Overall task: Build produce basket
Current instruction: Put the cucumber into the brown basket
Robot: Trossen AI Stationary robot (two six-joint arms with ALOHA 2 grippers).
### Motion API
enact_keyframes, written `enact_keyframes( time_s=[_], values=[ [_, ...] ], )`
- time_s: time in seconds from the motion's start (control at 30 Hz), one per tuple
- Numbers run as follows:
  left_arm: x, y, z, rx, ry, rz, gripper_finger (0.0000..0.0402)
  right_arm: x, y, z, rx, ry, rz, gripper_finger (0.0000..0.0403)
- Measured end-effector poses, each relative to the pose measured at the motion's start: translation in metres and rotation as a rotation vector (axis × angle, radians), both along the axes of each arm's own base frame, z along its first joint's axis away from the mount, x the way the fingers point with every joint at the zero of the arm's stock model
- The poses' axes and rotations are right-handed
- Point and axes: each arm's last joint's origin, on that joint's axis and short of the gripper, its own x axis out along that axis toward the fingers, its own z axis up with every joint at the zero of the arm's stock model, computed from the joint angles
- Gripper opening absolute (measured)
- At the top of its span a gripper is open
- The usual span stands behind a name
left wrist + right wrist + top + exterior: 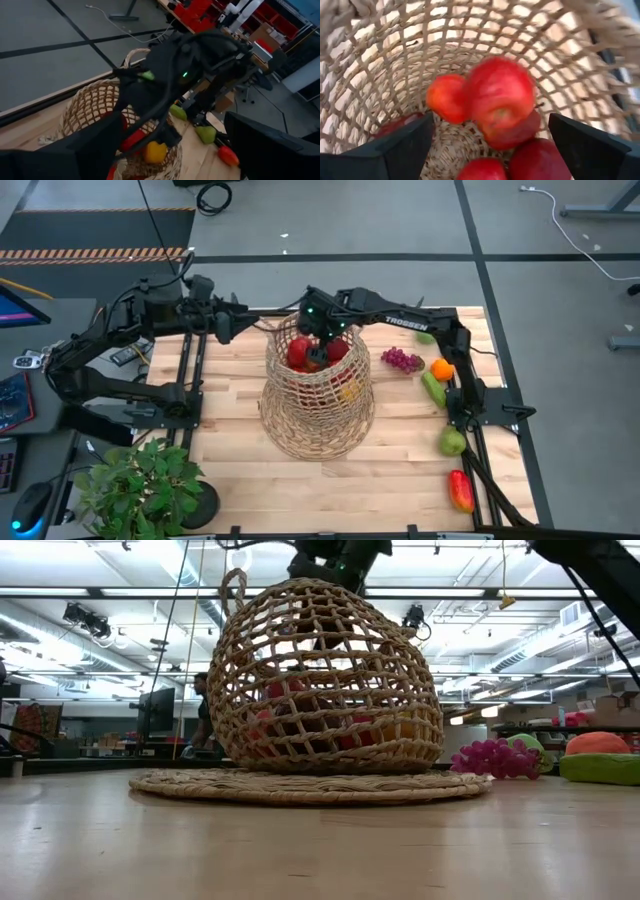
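Looking down my right wrist camera, the right gripper [490, 150] hangs in the mouth of the basket [395, 65] with its fingers [405, 150] spread wide and nothing between them, and a red apple [497, 97] sits blurred just below, over a pile of other red produce at the bottom; I judge it is loose and dropping, or only just landed. My worry right here is that it bounces or rolls off the pile and knocks the heap about, though the wicker walls should keep it in. The bigger risk is getting out: the spread fingers sit inside the narrow neck, so if I lift crooked a finger could snag the open weave or a loop handle [232, 585] and tip the whole basket, which leans a little in the low view. Moving outward, the left gripper [262, 326] hovers just beside the rim on the far-left side; its jaws are spread, and if it nudges the basket while I withdraw, the two arms could fight each other. Farther out on the table wait the purple grapes [401, 360], an orange [442, 368], a green pear [452, 442] and a red pepper [460, 490], close to the right arm's base, so a careless swing could sweep them off the table edge.
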Motion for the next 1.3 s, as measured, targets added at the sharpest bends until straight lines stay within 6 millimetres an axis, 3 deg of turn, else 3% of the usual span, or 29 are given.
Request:
enact_keyframes(
  time_s=[0.2,0.43,0.63,0.73,0.83,0.97,1.17,1.3],
  values=[
    [-0.001,0.003,0.0,0.018,0.009,0.016,0.0357,-0.015,0.0,0.021,-0.019,-0.033,-0.014,0.0398],
    [-0.002,0.008,0.0,0.034,0.018,0.05,0.0357,-0.053,0.007,0.063,0.011,-0.081,-0.014,0.0397],
    [0.002,0.014,-0.002,0.091,0.059,0.115,0.0357,-0.087,0.04,0.109,0.158,-0.244,0.135,0.0397],
    [0.001,0.015,-0.002,0.142,0.076,0.156,0.0357,-0.105,0.063,0.118,0.181,-0.202,0.178,0.0397],
    [0.0,0.016,0.0,0.194,0.089,0.173,0.0357,-0.123,0.084,0.118,0.203,-0.088,0.217,0.0397],
    [0.002,0.017,0.005,0.297,0.084,0.181,0.0357,-0.142,0.102,0.104,0.181,0.109,0.175,0.0396],
    [0.003,0.018,0.014,0.421,0.061,0.167,0.0357,-0.17,0.111,0.075,0.181,0.167,0.035,0.0379],
    [0.003,0.018,0.015,0.436,0.053,0.167,0.0357,-0.193,0.112,0.044,0.24,0.184,-0.095,0.0366]
  ],
)
